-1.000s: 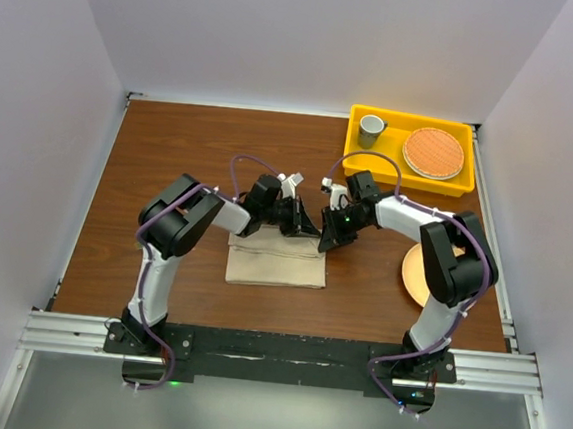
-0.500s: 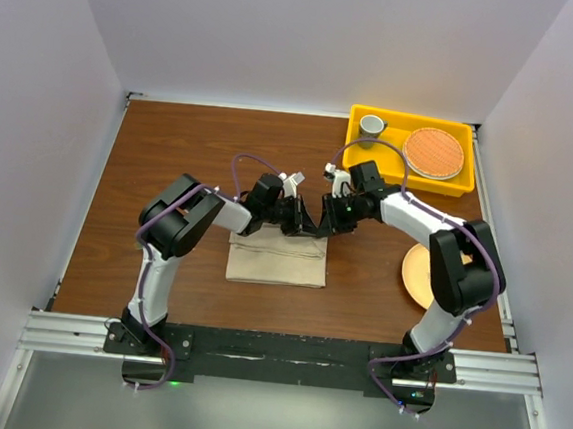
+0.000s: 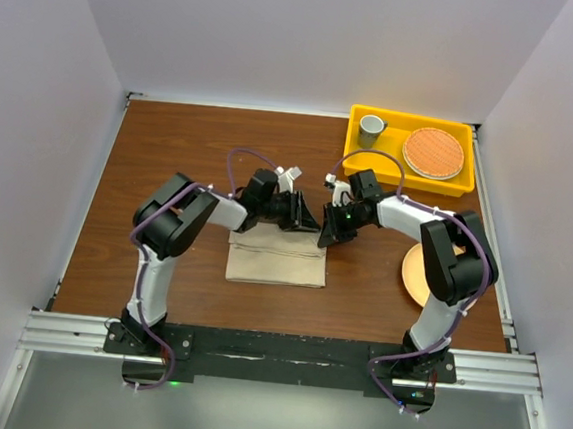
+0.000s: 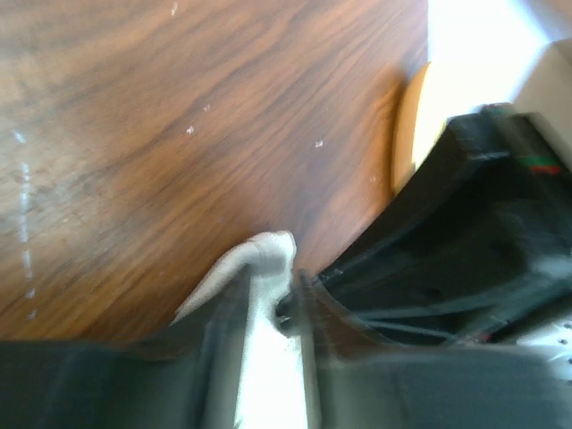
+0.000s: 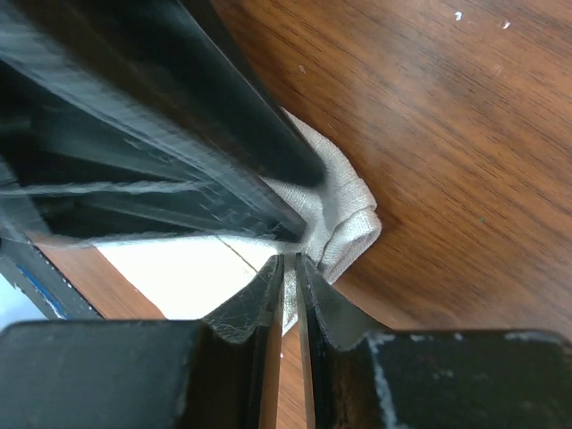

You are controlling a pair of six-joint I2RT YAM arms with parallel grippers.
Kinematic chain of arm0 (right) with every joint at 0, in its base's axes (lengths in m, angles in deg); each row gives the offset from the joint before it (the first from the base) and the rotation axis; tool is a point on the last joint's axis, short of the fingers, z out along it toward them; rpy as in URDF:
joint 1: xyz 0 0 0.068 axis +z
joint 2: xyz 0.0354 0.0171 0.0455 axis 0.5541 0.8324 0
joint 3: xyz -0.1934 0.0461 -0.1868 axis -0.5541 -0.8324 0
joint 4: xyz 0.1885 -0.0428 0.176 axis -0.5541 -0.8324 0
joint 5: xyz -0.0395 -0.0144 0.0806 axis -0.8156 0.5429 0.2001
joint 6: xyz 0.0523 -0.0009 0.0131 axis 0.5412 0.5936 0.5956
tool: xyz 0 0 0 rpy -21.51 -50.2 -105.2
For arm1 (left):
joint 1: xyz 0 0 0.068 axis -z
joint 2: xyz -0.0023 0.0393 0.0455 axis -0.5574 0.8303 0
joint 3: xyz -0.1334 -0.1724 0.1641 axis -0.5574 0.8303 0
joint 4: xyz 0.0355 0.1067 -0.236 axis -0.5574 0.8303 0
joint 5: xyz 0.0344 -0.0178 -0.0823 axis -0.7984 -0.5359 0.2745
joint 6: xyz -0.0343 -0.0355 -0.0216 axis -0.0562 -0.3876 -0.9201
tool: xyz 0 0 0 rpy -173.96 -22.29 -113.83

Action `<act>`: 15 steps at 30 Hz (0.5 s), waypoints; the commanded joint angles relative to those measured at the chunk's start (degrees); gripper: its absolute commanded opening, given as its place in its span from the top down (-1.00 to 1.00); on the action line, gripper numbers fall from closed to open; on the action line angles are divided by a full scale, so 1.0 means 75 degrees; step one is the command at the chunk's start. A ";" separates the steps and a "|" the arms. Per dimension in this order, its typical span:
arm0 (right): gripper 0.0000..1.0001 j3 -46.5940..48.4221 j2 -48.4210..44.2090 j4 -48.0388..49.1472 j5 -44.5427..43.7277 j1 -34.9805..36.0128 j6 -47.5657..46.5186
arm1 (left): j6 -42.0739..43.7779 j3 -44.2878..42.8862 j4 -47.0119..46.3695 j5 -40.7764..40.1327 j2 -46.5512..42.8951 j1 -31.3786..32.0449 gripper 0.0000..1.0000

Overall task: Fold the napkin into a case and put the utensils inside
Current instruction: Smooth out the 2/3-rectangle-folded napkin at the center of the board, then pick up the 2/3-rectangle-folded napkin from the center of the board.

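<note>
**A:** Beige cloth to start with: where does the napkin (image 3: 276, 259) lie?

**B:** Flat on the wooden tabletop (image 3: 171, 154), folded into a rectangle in the middle of the overhead view. Both sets of jaws meet at its upper right corner.

**A:** The right gripper (image 3: 326, 235)?

**B:** It points in from the right of the frame. In its wrist view the jaws sit almost together with a thin pale layer of the cloth pinched between them. The bunched corner sits just above and right of the tips.

**A:** And the left gripper (image 3: 307, 219)?

**B:** It points in from the left, its tip close beside the right one. Its wrist view is blurred. The jaws stand slightly apart with cloth between them, and the corner pokes up past the tips. Whether they clamp it, I cannot tell.
</note>
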 commanded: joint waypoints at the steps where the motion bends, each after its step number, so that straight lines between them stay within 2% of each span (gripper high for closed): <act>1: 0.67 -0.0215 0.0549 -0.0142 -0.0979 0.0035 -0.0368 | 0.1274 0.0403 0.0398 -0.0473 -0.1709 -0.1053 0.11; 4: 0.67 -0.0191 0.0561 -0.0119 -0.1015 0.0035 -0.0345 | 0.3122 0.0603 0.1708 -0.0602 -0.3138 -0.1605 0.09; 5: 0.67 -0.0168 0.0584 -0.0119 -0.1026 0.0024 -0.0356 | 0.4451 0.0697 0.2419 -0.0660 -0.3896 -0.1642 0.09; 7: 0.67 -0.0097 0.0620 -0.0165 -0.1026 0.0024 -0.0380 | 0.6003 0.1141 0.3080 -0.0626 -0.4720 -0.1561 0.06; 8: 0.67 -0.0074 0.0620 -0.0166 -0.1003 0.0035 -0.0392 | 0.7624 0.1329 0.3396 -0.0510 -0.5130 -0.1468 0.04; 9: 0.67 -0.0051 0.0643 -0.0189 -0.0991 0.0035 -0.0403 | 0.8452 0.1713 0.4234 -0.0439 -0.5865 -0.1327 0.00; 11: 0.66 0.0020 0.0666 -0.0236 -0.0980 0.0035 -0.0450 | 1.0370 0.2137 0.4943 -0.0928 -0.6490 -0.0509 0.01; 12: 0.67 0.0043 0.0690 -0.0271 -0.0980 0.0047 -0.0462 | 1.0881 0.2615 0.5306 -0.1220 -0.7039 -0.0274 0.02; 13: 0.66 0.0090 0.0725 -0.0271 -0.0980 0.0047 -0.0474 | 1.1269 0.2863 0.5379 -0.1305 -0.7323 0.0193 0.03; 15: 0.66 0.0125 0.0783 -0.0283 -0.0980 0.0035 -0.0520 | 1.2126 0.3506 0.5263 -0.1468 -0.7933 0.0605 0.03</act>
